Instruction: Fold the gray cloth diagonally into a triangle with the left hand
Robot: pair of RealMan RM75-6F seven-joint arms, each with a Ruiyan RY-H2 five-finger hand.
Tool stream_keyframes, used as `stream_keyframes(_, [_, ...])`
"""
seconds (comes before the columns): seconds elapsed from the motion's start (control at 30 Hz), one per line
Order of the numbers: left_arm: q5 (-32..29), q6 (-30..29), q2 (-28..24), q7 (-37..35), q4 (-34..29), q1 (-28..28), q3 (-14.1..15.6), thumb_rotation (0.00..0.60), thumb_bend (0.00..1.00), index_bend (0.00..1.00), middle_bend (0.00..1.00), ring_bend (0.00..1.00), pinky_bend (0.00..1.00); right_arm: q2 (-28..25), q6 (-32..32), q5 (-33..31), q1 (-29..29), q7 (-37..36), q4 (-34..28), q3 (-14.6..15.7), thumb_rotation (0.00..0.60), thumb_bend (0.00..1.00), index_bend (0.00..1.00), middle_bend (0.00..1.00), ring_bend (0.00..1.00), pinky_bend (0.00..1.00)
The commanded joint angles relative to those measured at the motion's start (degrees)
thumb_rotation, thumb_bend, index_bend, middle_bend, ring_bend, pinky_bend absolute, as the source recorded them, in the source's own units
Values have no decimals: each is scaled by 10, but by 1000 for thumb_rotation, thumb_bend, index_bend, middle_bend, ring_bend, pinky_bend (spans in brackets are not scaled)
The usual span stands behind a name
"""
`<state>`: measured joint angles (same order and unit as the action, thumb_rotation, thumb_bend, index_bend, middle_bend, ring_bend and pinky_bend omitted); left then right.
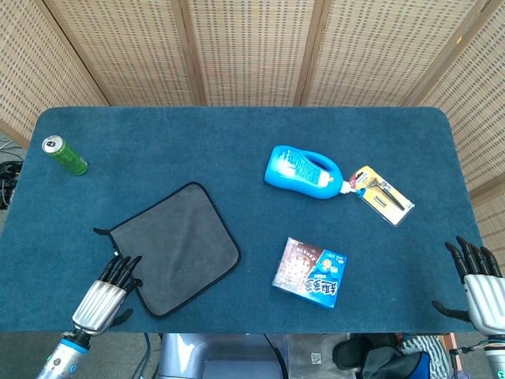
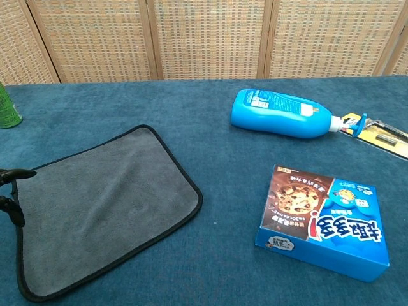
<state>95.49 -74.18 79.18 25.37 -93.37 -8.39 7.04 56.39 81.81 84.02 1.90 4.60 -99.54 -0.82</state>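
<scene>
The gray cloth [image 1: 177, 245] with black trim lies flat on the blue table; the chest view shows the cloth [image 2: 102, 204] at lower left. My left hand [image 1: 106, 295] rests at the cloth's near-left edge, fingers spread and empty, their tips over the trim. Only its dark fingertips [image 2: 9, 203] enter the chest view at the left border. My right hand [image 1: 480, 286] sits past the table's near right corner, fingers apart, holding nothing.
A green can [image 1: 65, 155] stands at the far left. A blue bottle [image 1: 304, 173] lies mid-table beside a packaged tool [image 1: 382, 195]. A cookie box [image 1: 310, 272] lies right of the cloth, also seen as the box [image 2: 324, 220] in the chest view.
</scene>
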Motion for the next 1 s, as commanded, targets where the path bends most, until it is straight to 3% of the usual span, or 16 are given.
stream_keyframes(0.03, [-4,5,13,7,8,-3,-3,600,264,350,0,0,0,0,1,0,0,-1,0,0,600,0,0,0,0,0])
stream_keyframes(0.63, [11,30,49,61,8,-6,23,600,263,362,0,0,0,-3,6,2,-3,-11,0,-2,600,0,0,0,0,0])
stream_keyframes(1.0, [2,40,70,80,25,-5,25,600,263,383,0,0,0,-4,6,2,-3,-13,1,-2,600,0,0,0,0,0])
